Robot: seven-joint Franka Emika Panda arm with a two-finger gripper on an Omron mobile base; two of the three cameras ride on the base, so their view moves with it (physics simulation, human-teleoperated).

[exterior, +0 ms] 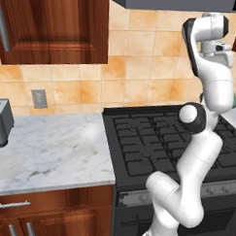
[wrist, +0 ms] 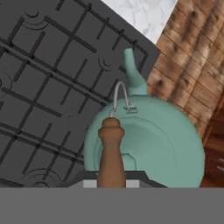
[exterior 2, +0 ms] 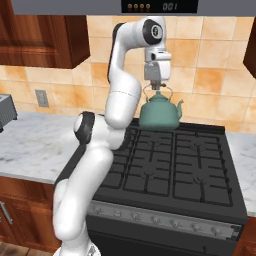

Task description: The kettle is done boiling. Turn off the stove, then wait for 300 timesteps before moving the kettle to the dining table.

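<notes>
Figure: transfer step, kettle in hand. My fingers (exterior 2: 156,86) are clamped on the top of the arched handle of the kettle (exterior 2: 159,112), seen in the right base view above the rear of the stove (exterior 2: 170,167). Its base has cleared the grate. I judge the burner step finished and the carry to the dining table under way. The next move calls for the body kept level and a swing clear of the grates. In the hand view the spout (wrist: 131,70) points toward 12 o'clock and the handle's wooden grip (wrist: 110,153) toward 6; the long axis runs spout to handle.
</notes>
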